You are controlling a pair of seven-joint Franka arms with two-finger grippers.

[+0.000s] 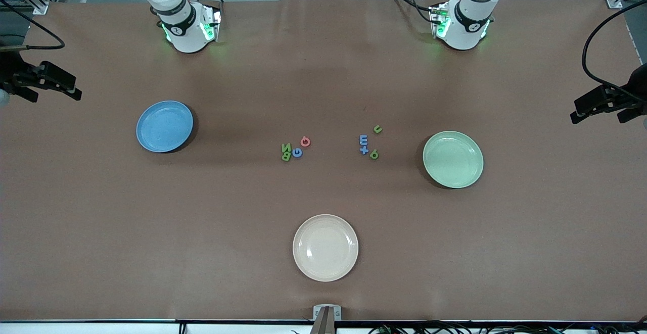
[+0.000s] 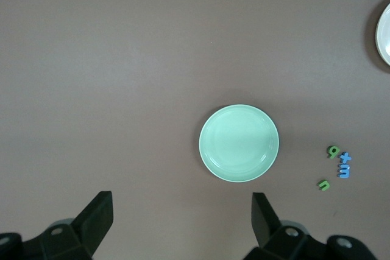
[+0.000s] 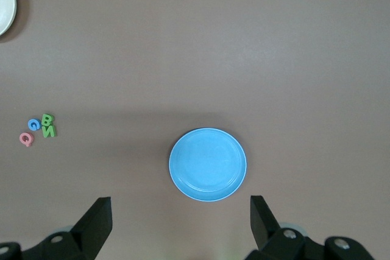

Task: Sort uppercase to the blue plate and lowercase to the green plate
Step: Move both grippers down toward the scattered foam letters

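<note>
Four tiny foam caps sit bunched mid-counter: green N point(image 1: 286, 147) touching green B point(image 1: 286, 156), blue Q point(image 1: 296, 152) just beside them, pink-red Q point(image 1: 305, 141) at about 1 o'clock from the blue one. The lowercase bunch lies near, toward the left arm's end: green u point(image 1: 377, 129), blue E-like m point(image 1: 363, 140) with the small blue cross t point(image 1: 364, 150) touching it at 6 o'clock, green g point(image 1: 374, 154) just beside the cross.

Blue plate point(image 1: 165, 126), round, shallow, plain sky-blue, sits at roughly 9 o'clock from the caps, toward the right arm's end, nothing in it. Green plate point(image 1: 453, 159), pale mint, approx. same size, sits at 3 o'clock from the lowercase set, also bare. A cream plate point(image 1: 325, 247) lies at 6 o'clock from both bunches, nearer the front camera.

Brown counter point(image 1: 101, 233) is open betw. each bunch and its plate, and each plate is well apart from the counter edges.

Left gripper point(image 2: 181, 211) hangs over bare counter by the green plate, jaws spread wide, holding nothing. Right gripper point(image 3: 180, 214) does likewise by the blue plate (both black fingertips show in each wrist view), touching nothing
</note>
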